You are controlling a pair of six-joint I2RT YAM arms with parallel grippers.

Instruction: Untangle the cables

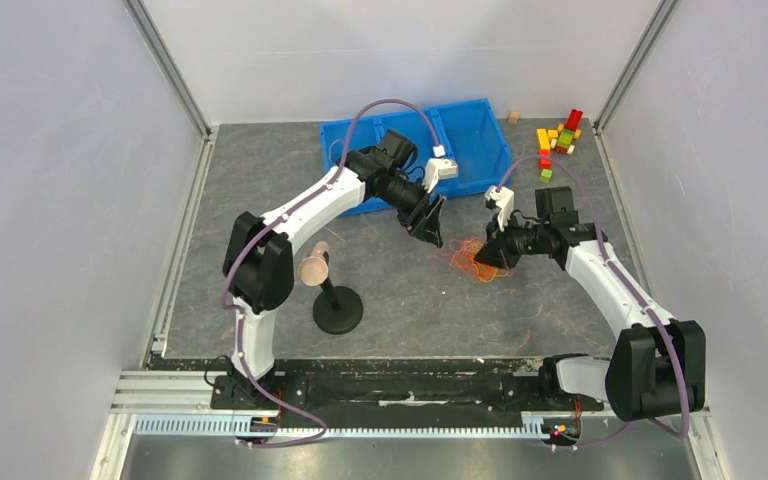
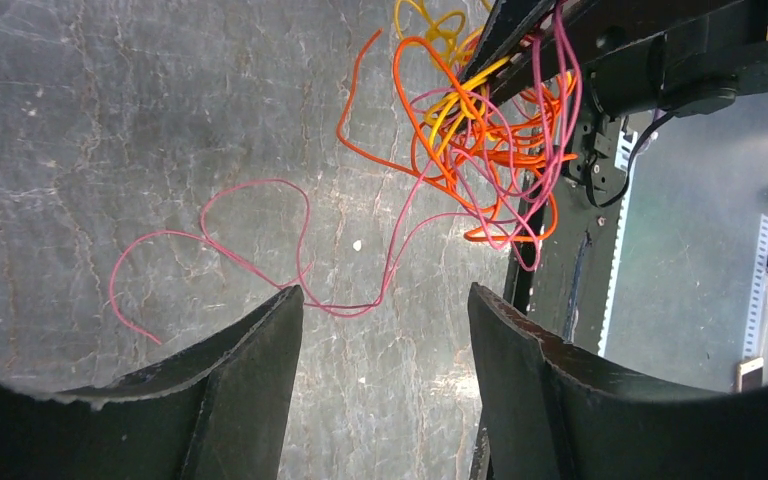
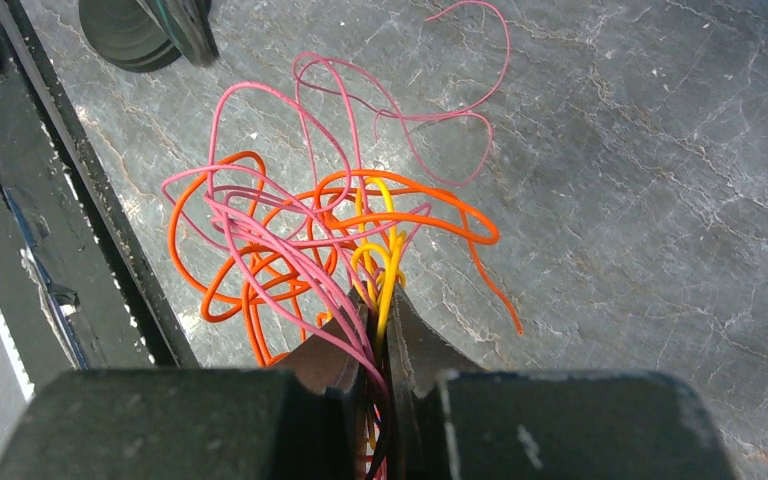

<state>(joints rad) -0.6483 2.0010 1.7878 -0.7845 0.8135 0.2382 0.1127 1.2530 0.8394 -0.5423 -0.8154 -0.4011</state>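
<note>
Looking through the right wrist camera, I see my right gripper [image 3: 380, 322] pinched almost closed on a bundle of the cables [image 3: 290, 250]: yellow, pink and orange strands run down between its jaws. The rest of the tangle fans out above them in the middle of that frame, orange loops mixed with pink, over the grey mat [image 3: 660, 150]. Overhead, the tangle sits right of centre, at the right arm's tip. My left gripper [image 2: 385, 295] hangs just left of it, jaws spread wide with nothing between them. In the left wrist view a loose pink strand [image 2: 260, 262] trails from the tangle at upper right across the mat to lower left, passing by the fingertips [image 2: 285, 305]; I cannot tell whether it touches them. Overhead, blue bins [image 1: 465, 125] lie at top centre, coloured blocks [image 1: 560, 135] to their right, and a black stand [image 1: 338, 310] lower left of centre.
</note>
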